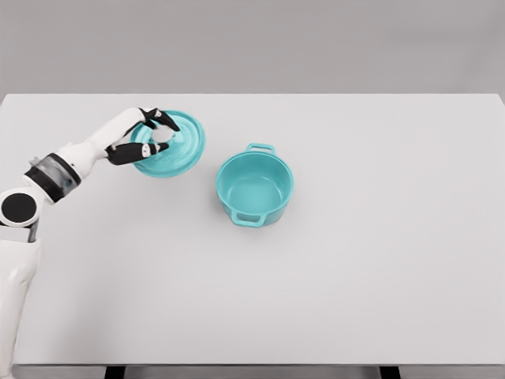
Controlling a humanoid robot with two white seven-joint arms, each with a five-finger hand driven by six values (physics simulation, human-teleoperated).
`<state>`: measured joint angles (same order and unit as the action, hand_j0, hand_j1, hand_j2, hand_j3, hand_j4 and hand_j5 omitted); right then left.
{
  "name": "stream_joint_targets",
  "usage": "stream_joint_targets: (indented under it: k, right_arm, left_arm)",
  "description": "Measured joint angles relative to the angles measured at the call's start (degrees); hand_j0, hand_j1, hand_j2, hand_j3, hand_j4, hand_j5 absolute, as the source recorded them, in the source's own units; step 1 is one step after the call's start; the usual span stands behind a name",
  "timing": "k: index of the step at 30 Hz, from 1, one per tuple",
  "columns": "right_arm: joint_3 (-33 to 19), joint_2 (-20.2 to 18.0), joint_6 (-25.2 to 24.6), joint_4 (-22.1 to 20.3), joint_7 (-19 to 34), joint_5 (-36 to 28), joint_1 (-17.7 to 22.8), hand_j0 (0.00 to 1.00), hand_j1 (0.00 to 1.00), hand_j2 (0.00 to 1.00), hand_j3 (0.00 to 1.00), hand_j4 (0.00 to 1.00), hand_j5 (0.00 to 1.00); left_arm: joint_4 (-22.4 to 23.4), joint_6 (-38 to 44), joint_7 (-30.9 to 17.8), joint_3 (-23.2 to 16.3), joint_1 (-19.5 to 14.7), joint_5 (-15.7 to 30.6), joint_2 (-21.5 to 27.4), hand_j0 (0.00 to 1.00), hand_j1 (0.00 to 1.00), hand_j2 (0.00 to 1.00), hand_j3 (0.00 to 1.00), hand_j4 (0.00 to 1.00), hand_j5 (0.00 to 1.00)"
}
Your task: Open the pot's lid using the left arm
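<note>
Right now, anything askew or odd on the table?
Nothing spilled or damaged. The teal lid is off the teal pot, held tilted in the left hand to the pot's left. The pot stands upright, empty.

A wide white table [355,300] is filling most of the view, lying evenly lit under soft light. A plain grey wall [316,43] is running behind its far edge. Dark table legs [388,372] are showing at the near edge.

- lid [175,147], in the left hand [147,136]: plain teal, no pattern
- pot [255,188], well right of the hand: same teal inside and out, both handles included
- left hand: black fingers, white palm
- arm behind hand: white, grey-and-black band
- bench [355,260]: plain light grey
</note>
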<state>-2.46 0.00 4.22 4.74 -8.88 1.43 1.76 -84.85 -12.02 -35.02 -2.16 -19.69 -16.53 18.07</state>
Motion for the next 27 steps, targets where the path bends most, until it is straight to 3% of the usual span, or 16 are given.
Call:
stream_joint_targets:
  k: [9, 15, 17, 22, 27]
  right_arm:
    - [0.0, 0.0, 0.0, 0.0, 0.0, 0.0, 0.0, 1.00, 1.00, 1.00, 1.00, 1.00, 1.00]
    - [0.0, 0.0, 0.0, 0.0, 0.0, 0.0, 0.0, 1.00, 1.00, 1.00, 1.00, 1.00, 1.00]
    - [0.0, 0.0, 0.0, 0.0, 0.0, 0.0, 0.0, 1.00, 1.00, 1.00, 1.00, 1.00, 1.00]
    - [0.0, 0.0, 0.0, 0.0, 0.0, 0.0, 0.0, 1.00, 1.00, 1.00, 1.00, 1.00, 1.00]
    - [0.0, 0.0, 0.0, 0.0, 0.0, 0.0, 0.0, 1.00, 1.00, 1.00, 1.00, 1.00, 1.00]
  left_arm:
    - [0.9, 0.0, 0.0, 0.4, 0.0, 0.0, 0.9, 0.80, 0.80, 0.80, 0.80, 0.80, 0.80]
    - [0.9, 0.0, 0.0, 0.4, 0.1, 0.0, 1.1, 0.85, 0.85, 0.85, 0.85, 0.85, 0.85]
    - [0.9, 0.0, 0.0, 0.4, 0.0, -0.1, 1.2, 1.00, 1.00, 1.00, 1.00, 1.00, 1.00]
    - [0.0, -0.4, 0.0, 0.8, 2.1, 0.6, 3.7, 1.00, 1.00, 1.00, 1.00, 1.00, 1.00]
    - [-0.7, -4.4, 0.0, 3.0, 4.6, 7.2, 9.2, 1.00, 1.00, 1.00, 1.00, 1.00, 1.00]
